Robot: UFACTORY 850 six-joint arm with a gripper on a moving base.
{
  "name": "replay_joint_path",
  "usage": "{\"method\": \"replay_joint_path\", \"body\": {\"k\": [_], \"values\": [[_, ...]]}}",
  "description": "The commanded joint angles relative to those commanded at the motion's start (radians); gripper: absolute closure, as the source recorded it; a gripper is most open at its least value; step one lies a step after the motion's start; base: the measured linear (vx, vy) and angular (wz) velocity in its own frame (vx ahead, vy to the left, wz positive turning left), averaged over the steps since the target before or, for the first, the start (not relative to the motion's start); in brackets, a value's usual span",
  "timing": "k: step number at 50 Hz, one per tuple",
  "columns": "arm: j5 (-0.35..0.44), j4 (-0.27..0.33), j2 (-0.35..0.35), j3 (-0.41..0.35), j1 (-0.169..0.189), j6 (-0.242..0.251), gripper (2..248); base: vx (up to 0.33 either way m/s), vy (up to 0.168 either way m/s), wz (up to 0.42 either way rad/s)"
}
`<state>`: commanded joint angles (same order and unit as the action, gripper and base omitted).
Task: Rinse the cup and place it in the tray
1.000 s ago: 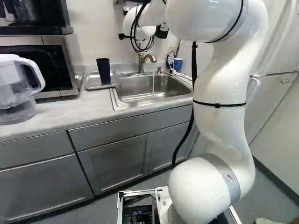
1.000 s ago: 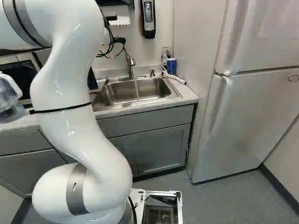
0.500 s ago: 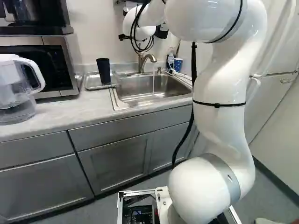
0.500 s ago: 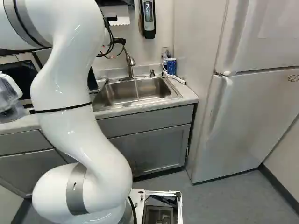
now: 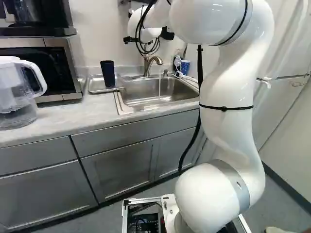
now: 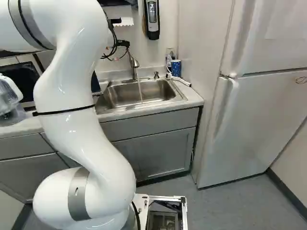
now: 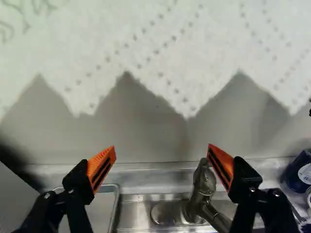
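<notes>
Farthest left of the faucet [image 5: 156,60] in the left base view stands a clear plastic pitcher [image 5: 19,99] with a curved white handle, and between the two is a boxy microwave [image 5: 72,73] with a dark glossy front. Nearer the faucet, just left of the sink [image 5: 146,101], is my shallow metal tray [image 5: 96,87]. The dark cup [image 5: 107,74], smooth and tapered, stands in it with its mouth up, apart from me.

My gripper [image 5: 130,39] is above, in front of the faucet's left side in that view. By the wrist view my two fingers are wide apart, their ribbed orange pads [image 7: 103,164] with nothing gripped. The metal faucet is between and beyond them, closer to one; whether that finger touches it I can't tell. Ahead hangs a white paper towel [image 7: 121,39], dimpled with dots, its edge zigzagged.

A thin stream of water [image 5: 159,87] falls from the curved spout into the steel basin. Right of the faucet stands a blue patterned cup [image 5: 184,67], and farther right a pale refrigerator [image 6: 268,120].
</notes>
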<state>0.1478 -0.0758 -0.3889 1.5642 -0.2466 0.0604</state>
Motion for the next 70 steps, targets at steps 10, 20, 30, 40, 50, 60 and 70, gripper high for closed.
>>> {"method": "replay_joint_path", "body": {"k": [10,20,30,40,50,60,70], "values": [[-0.016,-0.006,0.000,0.000,0.000,0.000,3,0.000,0.000,0.000],[-0.036,-0.013,0.000,0.000,0.000,0.000,3,0.000,0.000,0.000],[-0.046,-0.016,0.000,0.000,0.000,0.000,3,0.000,0.000,0.000],[-0.046,-0.016,0.001,-0.001,0.000,0.000,3,0.000,0.000,0.000],[-0.046,-0.016,0.009,-0.010,0.002,0.000,3,0.000,0.000,0.000],[-0.046,-0.016,0.028,-0.033,0.006,0.000,3,0.000,0.000,0.000],[-0.047,-0.016,0.052,-0.061,0.010,0.000,3,0.000,0.000,0.000]]}}
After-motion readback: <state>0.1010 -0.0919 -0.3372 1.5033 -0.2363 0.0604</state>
